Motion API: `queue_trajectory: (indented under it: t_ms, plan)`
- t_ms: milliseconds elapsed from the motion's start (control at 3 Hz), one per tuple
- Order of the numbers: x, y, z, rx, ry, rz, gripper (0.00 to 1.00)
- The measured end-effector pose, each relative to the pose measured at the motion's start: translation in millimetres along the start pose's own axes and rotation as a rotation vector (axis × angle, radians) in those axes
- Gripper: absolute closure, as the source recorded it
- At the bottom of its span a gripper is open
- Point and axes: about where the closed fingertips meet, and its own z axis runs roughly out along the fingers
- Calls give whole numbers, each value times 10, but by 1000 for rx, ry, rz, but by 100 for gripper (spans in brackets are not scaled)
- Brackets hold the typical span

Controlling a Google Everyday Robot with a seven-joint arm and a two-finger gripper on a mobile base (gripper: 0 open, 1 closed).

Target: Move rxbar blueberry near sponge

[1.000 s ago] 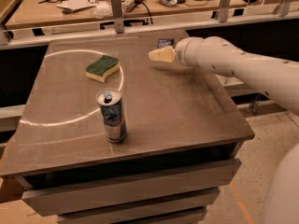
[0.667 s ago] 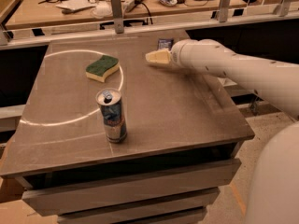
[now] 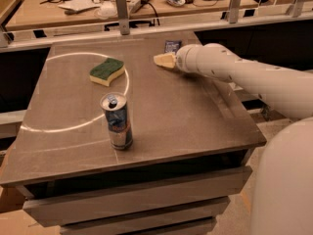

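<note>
The rxbar blueberry (image 3: pixel 172 46) is a small dark navy wrapper lying flat near the table's far edge, right of centre. The sponge (image 3: pixel 106 71), green on top with a yellow body, lies on the far left part of the table. My gripper (image 3: pixel 164 60) is at the end of the white arm (image 3: pixel 234 75), which reaches in from the right. It hovers low over the table, just in front of and slightly left of the rxbar, and to the right of the sponge. It does not hold the bar.
A tall blue-silver drink can (image 3: pixel 116 121) stands upright at the table's front centre. The grey table (image 3: pixel 195 126) carries a white arc of light. A railing (image 3: pixel 122 13) and a cluttered workbench stand behind it. The robot's white body (image 3: pixel 288 190) fills the lower right.
My gripper has moved down toward the table top and slightly across it, closing in on the rxbar. The rxbar, sponge and can have not moved.
</note>
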Motion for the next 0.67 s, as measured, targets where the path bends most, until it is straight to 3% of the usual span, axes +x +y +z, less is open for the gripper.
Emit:
queue_trajectory:
  t_ms: [667]
  plan:
    - [-4, 17, 20, -10, 2, 1, 99]
